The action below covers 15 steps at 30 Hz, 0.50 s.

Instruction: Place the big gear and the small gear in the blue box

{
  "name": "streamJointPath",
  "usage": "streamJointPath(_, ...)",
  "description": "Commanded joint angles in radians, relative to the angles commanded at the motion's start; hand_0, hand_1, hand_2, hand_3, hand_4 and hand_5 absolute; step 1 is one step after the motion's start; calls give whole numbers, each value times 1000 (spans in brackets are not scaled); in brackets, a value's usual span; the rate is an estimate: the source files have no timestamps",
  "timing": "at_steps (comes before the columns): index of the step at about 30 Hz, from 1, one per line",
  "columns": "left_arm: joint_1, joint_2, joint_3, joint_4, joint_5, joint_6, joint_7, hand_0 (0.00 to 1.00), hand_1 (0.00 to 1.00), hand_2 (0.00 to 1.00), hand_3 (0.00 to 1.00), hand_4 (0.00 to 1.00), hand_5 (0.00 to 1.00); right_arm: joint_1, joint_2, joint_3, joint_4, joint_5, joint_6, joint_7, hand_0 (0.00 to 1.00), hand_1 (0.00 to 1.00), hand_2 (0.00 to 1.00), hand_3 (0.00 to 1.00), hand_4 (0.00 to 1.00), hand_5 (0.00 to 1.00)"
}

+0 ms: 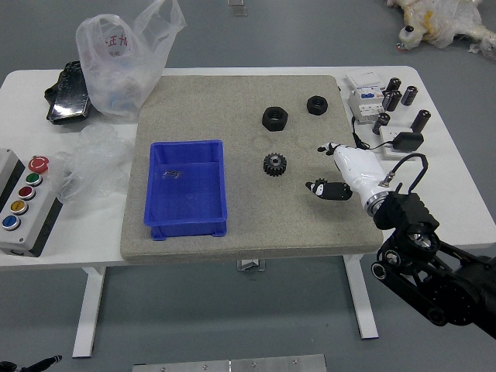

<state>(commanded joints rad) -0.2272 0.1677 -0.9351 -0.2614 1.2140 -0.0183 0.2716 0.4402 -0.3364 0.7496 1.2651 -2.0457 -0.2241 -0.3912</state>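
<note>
So my right hand [356,172] is out over the right side of the beige mat [240,221], back of the hand up, digits spread with a wide gap between thumb and forefinger, and nothing I can see pinched in there. I can just make out part of the small gear under my fingers, and the hand covers the rest of it.

The big gear [274,164] lies flat on the mat just left of my fingertips, not touching. Beyond it are two black nuts, one hex-shaped [274,118] and a smaller one [317,105] off to its right.

Blue box [186,225] sits on the mat's left half, with a little metallic bit [172,174] inside toward the far side. No gear in it.

Far right of the table I've got black cylinders [421,121] standing around some white boxes. Far left there's a button panel [29,203], crumpled clear plastic and a white bag [116,74]. My left hand [31,366] rests down in the bottom left corner.
</note>
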Motion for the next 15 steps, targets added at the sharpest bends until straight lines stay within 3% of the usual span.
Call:
streamJointPath(5,5,-2,-4,-1,4,-1,3,859,657,602,774,789,802,10,6,-33,-49,33,-4,11,493,660,712,743,735,330)
streamJointPath(6,5,-2,-4,-1,4,-1,3,859,658,602,774,788,800,12,9,-41,-58,38,-5,12,451,630,618,681,590,301)
streamJointPath(11,6,-4,1,-2,1,-1,1,859,658,602,774,788,800,19,24,-67,-102,54,-9,18,451,630,618,681,590,301)
streamJointPath(12,6,-5,3,-2,-2,-1,-1,858,655,602,774,788,800,20,27,-70,-110,57,-13,20,430,561,478,583,381,122)
streamJointPath(15,6,-6,7,-2,-6,-1,-2,858,655,602,774,788,800,20,29,-76,-120,68,-26,23,430,561,478,583,381,122)
